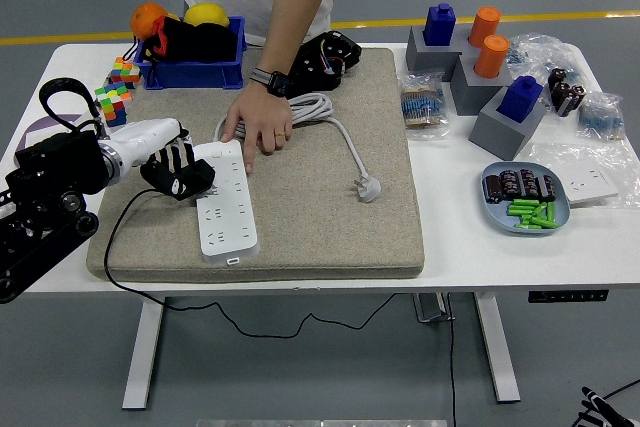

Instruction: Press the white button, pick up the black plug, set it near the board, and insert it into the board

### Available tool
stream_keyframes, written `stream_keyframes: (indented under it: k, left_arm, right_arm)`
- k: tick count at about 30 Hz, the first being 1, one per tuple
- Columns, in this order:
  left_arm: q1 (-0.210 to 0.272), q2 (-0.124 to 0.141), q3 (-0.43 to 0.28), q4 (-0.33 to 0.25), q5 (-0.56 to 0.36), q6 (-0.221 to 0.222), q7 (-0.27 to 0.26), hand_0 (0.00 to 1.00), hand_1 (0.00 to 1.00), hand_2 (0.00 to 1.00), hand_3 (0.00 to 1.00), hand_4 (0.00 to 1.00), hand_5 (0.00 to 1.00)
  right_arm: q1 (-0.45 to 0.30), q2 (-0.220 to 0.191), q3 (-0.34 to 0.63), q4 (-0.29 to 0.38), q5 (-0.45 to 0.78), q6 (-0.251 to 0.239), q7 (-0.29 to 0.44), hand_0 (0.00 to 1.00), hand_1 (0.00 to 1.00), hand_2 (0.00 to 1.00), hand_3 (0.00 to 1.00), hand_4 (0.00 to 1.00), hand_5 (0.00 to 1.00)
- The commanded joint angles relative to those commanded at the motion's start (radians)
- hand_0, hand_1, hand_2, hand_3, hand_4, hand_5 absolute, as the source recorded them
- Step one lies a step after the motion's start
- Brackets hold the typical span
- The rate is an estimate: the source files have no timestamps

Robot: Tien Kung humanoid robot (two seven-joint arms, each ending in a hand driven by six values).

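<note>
A white power strip [225, 199] lies on the grey felt mat [330, 197], its grey-white cord coiled by the far end. My left hand [176, 171], black-fingered and curled, hovers just left of the strip's far end and holds the black plug. A person's hand [258, 127] rests flat on the strip's far end, fingers pressing it down. A white plug [368, 187] on a grey-white cable [318, 109] lies right of the strip on the mat. A black object with wires [324, 58] sits at the mat's far edge. My right hand is just in view at the bottom right corner.
A blue bin [192, 47] with fruit and colourful cubes [117, 87] stand at the back left. Grey blocks with blue and orange pegs [478, 67], plastic bags and a blue plate [524, 198] of batteries fill the right side.
</note>
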Motion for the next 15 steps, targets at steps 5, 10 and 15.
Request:
stream_keyframes:
  k: [5, 10, 15]
  left_arm:
    - [0.001, -0.005, -0.005, -0.007, 0.000, 0.010, 0.002, 0.325, 0.387, 0.393, 0.445, 0.742, 0.002]
    - [0.003, -0.011, -0.014, -0.011, -0.004, 0.019, -0.002, 0.313, 0.392, 0.399, 0.442, 0.748, 0.002]
    - [0.006, -0.014, -0.023, -0.018, -0.008, 0.027, -0.005, 0.307, 0.400, 0.411, 0.447, 0.746, 0.002]
  right_arm:
    - [0.000, 0.001, 0.004, -0.001, -0.002, 0.000, 0.000, 0.820, 0.755, 0.738, 0.716, 0.783, 0.556]
    - [0.000, 0.001, 0.006, -0.001, -0.003, 0.000, 0.000, 0.820, 0.754, 0.738, 0.716, 0.782, 0.555]
    - [-0.001, 0.002, 0.005, -0.001, -0.003, 0.000, 0.000, 0.820, 0.755, 0.738, 0.716, 0.782, 0.556]
